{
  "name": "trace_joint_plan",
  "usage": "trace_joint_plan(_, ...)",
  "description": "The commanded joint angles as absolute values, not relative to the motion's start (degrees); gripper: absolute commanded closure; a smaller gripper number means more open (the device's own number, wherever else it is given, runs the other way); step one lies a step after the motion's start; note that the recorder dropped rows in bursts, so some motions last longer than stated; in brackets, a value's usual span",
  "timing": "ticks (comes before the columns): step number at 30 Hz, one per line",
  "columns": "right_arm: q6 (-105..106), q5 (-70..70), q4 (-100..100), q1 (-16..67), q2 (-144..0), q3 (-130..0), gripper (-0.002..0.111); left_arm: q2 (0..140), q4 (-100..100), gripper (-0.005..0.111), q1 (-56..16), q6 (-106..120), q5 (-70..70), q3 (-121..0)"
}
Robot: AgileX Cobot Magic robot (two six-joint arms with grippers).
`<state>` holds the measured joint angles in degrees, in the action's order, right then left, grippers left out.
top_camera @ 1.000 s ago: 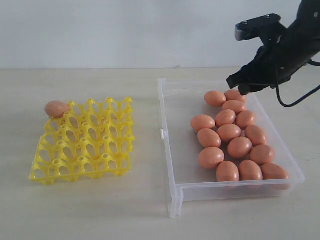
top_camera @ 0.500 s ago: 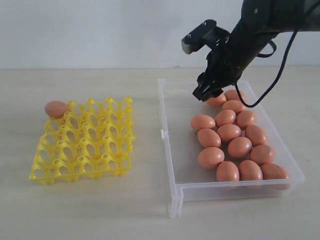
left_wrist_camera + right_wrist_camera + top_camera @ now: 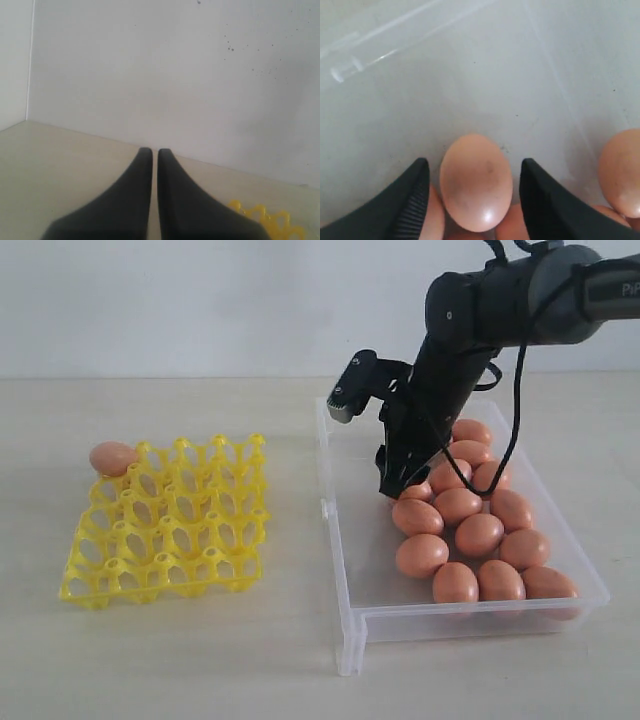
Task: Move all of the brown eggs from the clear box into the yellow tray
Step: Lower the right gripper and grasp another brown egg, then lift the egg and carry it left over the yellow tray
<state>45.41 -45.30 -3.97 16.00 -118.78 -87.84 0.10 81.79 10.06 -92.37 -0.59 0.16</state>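
Pick step: right end effector (image 3: 475,167), jaws apart, straddles an egg (image 3: 476,185) inside the box (image 3: 336,530). Next it should close gently and lift.

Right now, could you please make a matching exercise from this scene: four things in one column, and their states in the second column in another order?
1 left claw
2 right claw
3 yellow tray
4 clear box

A holds many brown eggs
B shut, empty
C one brown egg at a corner
D open, either side of an egg

Pairs: 1-B, 2-D, 3-C, 4-A
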Motion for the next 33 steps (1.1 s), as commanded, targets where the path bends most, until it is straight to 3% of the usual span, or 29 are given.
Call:
trace_joint_plan(1,45.0,-45.0,-1.8,16.0,-120.5,-88.2,0.06,0.0,82.2,0.103,10.1,-92.2,0.0,0.0)
trace_joint_plan(14,41.7,-41.5,-1.2,16.0,-126.3,-90.5,0.06,0.0,82.2,0.103,10.1,-92.2,0.0,0.0)
trace_joint_plan(16,40.8,-41.7,-1.2,16.0,-126.3,-91.2,0.072,0.0,82.2,0.103,10.1,-92.2,0.0,0.0)
trace_joint_plan(19,37.9,-41.5,-1.2,16.0,-126.3,-92.4,0.108,0.0,82.2,0.103,10.1,-92.2,0.0,0.0)
trace_joint_plan(25,35.0,-37.3,-3.8,16.0,-124.7,-92.9,0.109,0.0,82.3,0.103,10.1,-92.2,0.0,0.0)
trace_joint_plan(33,49.1,-32.4,-28.1,16.0,-119.6,-92.6,0.109,0.0,82.3,0.103,10.1,-92.0,0.0,0.0)
